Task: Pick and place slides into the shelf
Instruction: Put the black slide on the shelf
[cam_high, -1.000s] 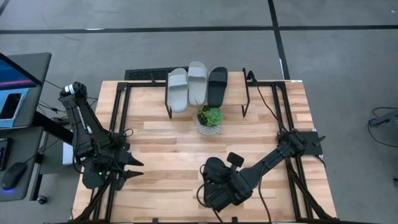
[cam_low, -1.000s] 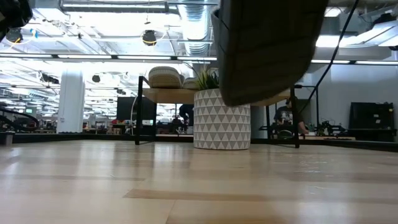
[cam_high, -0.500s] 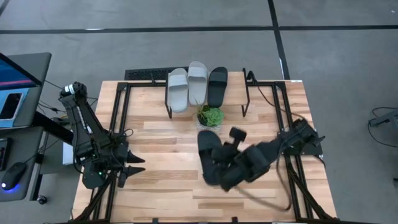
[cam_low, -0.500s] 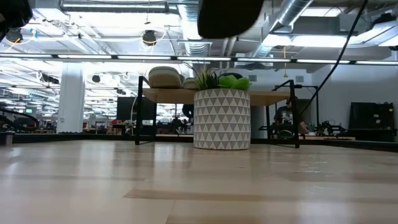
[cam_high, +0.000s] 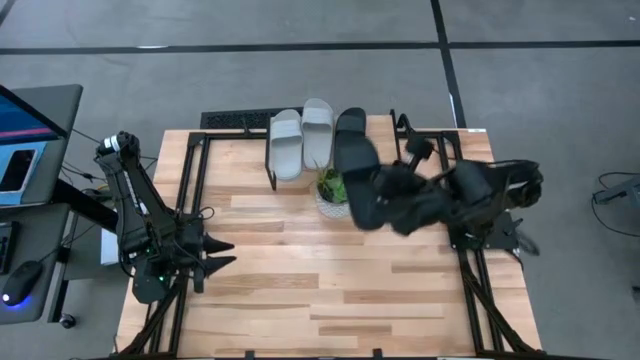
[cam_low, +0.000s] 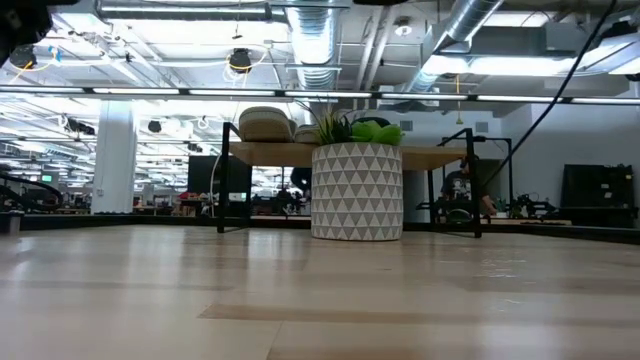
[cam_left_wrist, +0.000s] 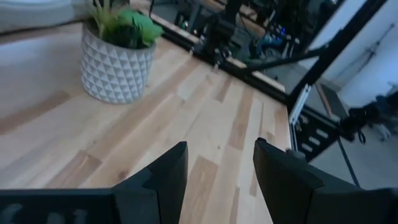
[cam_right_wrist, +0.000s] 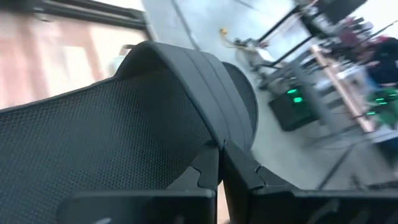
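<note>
- Now the right gripper (cam_high: 385, 195) is up beside the shelf (cam_high: 380, 128), having swung away from the near table edge where it was a second ago
- Its fingers are pinched together on the strap of a black slide (cam_high: 358, 180), which hangs out ahead of it above the potted plant (cam_high: 333, 190)
- Beyond that slide, two grey slides (cam_high: 301, 138) and another black slide (cam_high: 347, 125) lie on the shelf as before
- Well apart at the table's other side, the left gripper (cam_high: 215, 257) has risen and turned a little with fingers spread
</note>
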